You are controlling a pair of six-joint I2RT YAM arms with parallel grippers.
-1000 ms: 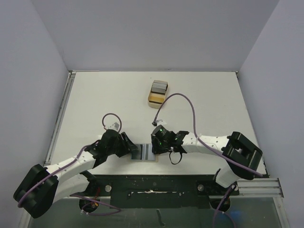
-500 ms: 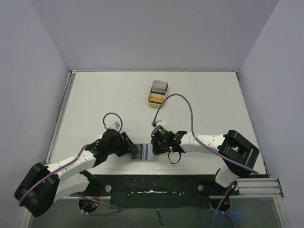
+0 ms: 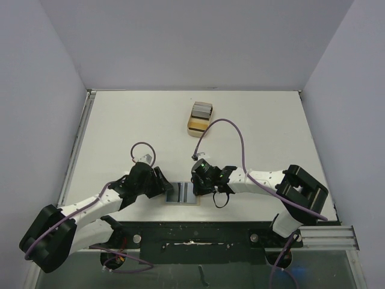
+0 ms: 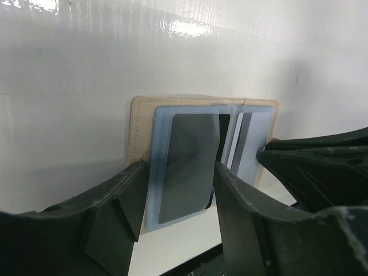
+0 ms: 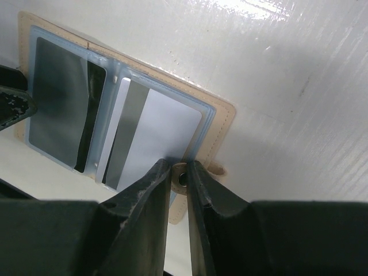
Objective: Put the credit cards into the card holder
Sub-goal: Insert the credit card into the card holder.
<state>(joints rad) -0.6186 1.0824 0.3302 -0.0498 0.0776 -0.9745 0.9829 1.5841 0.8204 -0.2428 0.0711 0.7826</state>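
The tan card holder point(image 3: 183, 193) lies open near the table's front edge, with clear blue sleeves inside. A dark card point(image 4: 187, 167) sits in its left sleeve point(image 5: 57, 103). A grey-white card with a dark stripe point(image 5: 155, 138) sits in the right sleeve point(image 4: 253, 144). My left gripper point(image 3: 166, 190) is open, its fingers astride the left sleeve point(image 4: 179, 172). My right gripper point(image 3: 197, 185) is shut point(image 5: 179, 167) on the holder's strap tab with the snap button point(image 5: 181, 177). More cards point(image 3: 202, 110) lie stacked at the back.
A tan rounded tray point(image 3: 195, 126) stands at the back middle and holds the stacked cards. A purple cable point(image 3: 237, 135) loops over the table from the right arm. The dark front edge point(image 3: 192, 232) runs just below the holder.
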